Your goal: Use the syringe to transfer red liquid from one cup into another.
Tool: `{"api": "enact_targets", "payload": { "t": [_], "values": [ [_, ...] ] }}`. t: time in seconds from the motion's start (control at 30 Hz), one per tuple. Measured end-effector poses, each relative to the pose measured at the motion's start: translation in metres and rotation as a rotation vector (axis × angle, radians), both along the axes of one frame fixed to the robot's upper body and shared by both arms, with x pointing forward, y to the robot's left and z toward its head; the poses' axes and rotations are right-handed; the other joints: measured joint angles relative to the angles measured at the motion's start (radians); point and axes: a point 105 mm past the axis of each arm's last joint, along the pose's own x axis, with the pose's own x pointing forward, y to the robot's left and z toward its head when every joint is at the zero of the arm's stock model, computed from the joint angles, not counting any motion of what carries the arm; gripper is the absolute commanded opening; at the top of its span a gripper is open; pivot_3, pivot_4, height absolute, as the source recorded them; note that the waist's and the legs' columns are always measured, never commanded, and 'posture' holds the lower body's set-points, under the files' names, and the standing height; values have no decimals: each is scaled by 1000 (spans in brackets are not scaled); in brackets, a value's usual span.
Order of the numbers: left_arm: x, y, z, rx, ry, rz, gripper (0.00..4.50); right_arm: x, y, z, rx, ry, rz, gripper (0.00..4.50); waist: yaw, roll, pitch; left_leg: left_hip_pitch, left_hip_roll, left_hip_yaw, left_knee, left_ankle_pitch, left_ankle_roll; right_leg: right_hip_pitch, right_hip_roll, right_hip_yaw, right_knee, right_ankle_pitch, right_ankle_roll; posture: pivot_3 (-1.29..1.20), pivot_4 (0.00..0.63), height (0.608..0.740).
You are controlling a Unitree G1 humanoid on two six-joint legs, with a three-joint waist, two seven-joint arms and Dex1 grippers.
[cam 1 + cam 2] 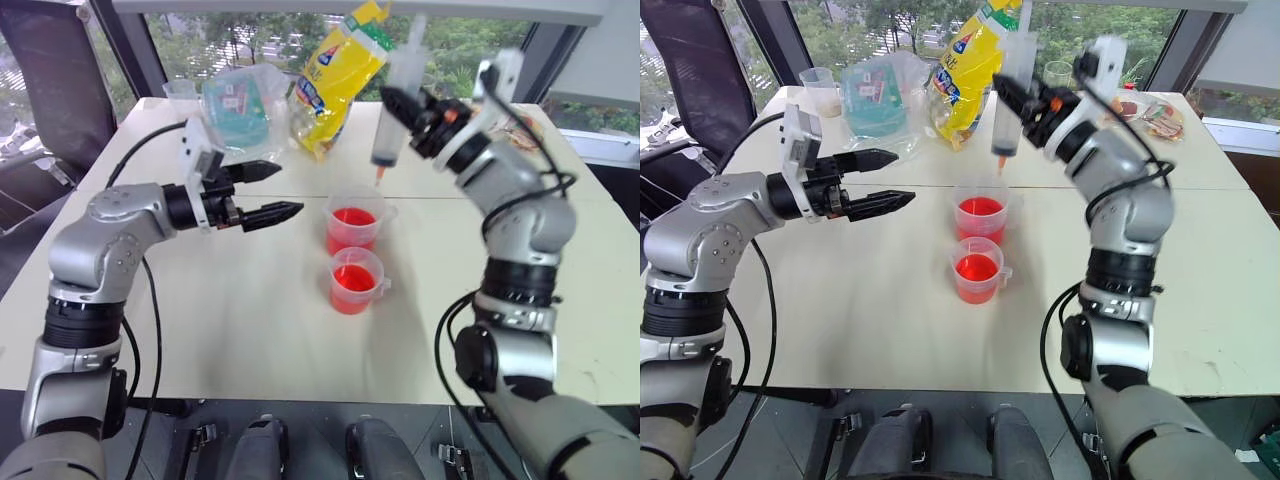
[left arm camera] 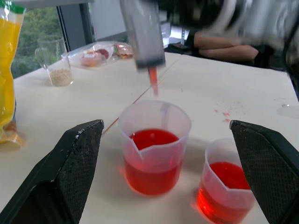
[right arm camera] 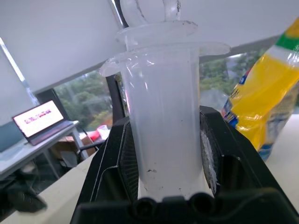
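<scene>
Two claws in play. Right gripper [image 1: 408, 112] clamped on syringe [image 1: 391, 120] barrel, upper centre of frame, tip above farther cup [image 1: 353, 222]. Left gripper [image 1: 268, 192] spread wide, empty, centre left. Nearer cup [image 1: 354, 280] just below. Barrel stiff, light, probably slippery; grip mid-barrel. Cups tip easily.

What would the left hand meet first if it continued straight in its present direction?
Probably the farther cup: it stands between the open left hand's fingers in the wrist view, though the hand may be high enough to pass over it.
</scene>
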Motion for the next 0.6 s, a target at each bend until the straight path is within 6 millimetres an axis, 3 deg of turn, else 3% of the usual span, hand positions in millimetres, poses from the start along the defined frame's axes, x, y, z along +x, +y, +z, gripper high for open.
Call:
{"api": "enact_targets", "payload": {
  "t": [0.13,0.37,0.6],
  "values": [
    [4,-2,3,-14,1,-1,4500,-7,12,-31,-18,-47,13,1377,-4,0,0,0,0,0,0,0,-1,-1,1,0,1,0,0,0,150,740],
    [14,-17,20,-46,-33,-35,4500,-12,25,-54,-55,-97,23,1377,-3,0,0,1,0,0,0,1,-1,0,1,0,1,0,0,0,150,740],
    [25,-42,21,-53,-30,-103,4500,-15,34,-80,-115,-72,40,1377,-1,0,0,1,0,0,0,2,-3,0,1,0,1,0,0,0,150,740]
  ]
}}
